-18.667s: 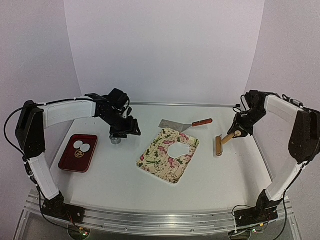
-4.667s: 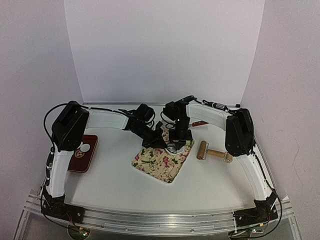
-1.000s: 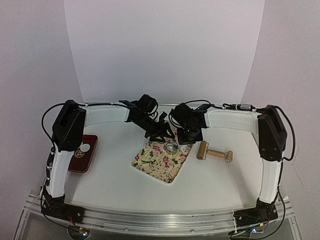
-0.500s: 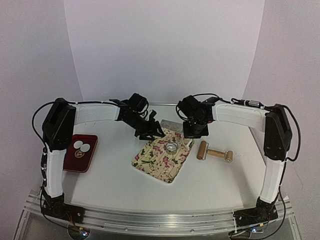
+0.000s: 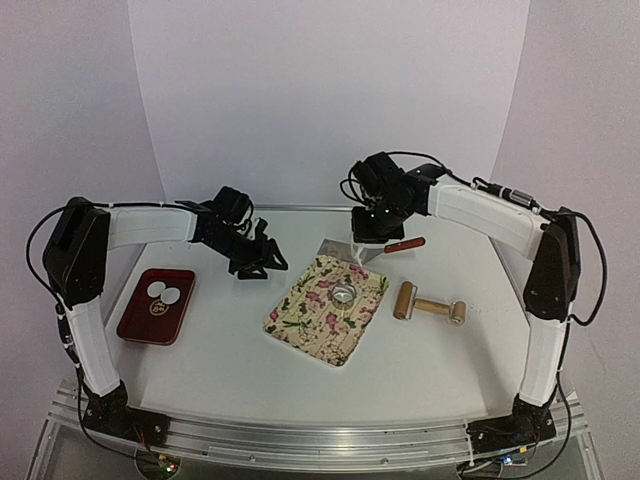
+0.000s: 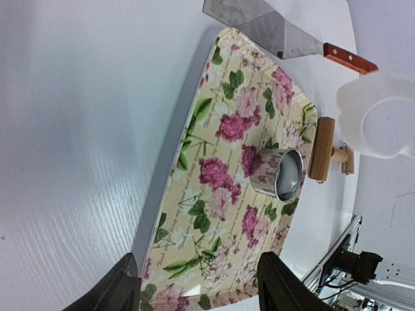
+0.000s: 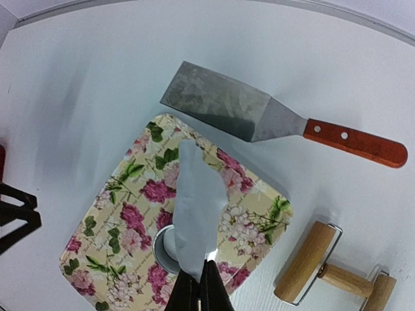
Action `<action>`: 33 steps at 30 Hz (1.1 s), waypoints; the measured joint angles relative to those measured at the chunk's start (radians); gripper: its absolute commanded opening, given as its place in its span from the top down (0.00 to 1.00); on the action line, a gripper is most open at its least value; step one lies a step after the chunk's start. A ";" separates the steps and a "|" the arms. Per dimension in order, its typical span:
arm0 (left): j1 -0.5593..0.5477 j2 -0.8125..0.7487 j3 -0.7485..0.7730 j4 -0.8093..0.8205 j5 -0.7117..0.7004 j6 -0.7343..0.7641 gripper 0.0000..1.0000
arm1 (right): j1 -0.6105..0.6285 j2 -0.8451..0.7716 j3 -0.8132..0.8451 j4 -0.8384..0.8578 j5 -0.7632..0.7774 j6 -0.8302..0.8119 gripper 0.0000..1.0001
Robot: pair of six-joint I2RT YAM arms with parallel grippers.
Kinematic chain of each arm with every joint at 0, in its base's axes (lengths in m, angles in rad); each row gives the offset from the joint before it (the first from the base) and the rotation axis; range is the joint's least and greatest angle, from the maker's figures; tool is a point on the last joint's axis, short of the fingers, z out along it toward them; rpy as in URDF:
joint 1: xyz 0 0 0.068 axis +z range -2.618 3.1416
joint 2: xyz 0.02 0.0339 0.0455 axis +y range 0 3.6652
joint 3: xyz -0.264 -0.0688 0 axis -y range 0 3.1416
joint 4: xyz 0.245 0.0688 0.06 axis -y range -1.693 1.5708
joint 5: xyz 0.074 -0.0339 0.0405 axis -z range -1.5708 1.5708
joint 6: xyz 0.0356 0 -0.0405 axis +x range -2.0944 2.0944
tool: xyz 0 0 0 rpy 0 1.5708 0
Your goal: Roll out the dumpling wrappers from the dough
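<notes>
A white table (image 5: 450,370) holds a floral board (image 5: 310,320) at centre and a red tray (image 5: 135,325) at left. The right gripper (image 7: 198,285), clamped tight, dangles a limp dough sheet (image 7: 194,214) near the board's far edge. The left gripper (image 5: 262,262) hangs part-open and empty. Two dumpling wrappers (image 5: 163,292) lie in the tray, and a ring cutter (image 5: 344,294) sits on the board.

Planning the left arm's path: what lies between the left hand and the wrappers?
Top view: between left hand and wrappers, only bare table and the red tray's rim.
</notes>
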 measured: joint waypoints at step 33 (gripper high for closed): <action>-0.006 -0.020 -0.039 -0.003 -0.049 -0.004 0.38 | -0.002 0.361 0.307 -0.068 -0.080 -0.076 0.23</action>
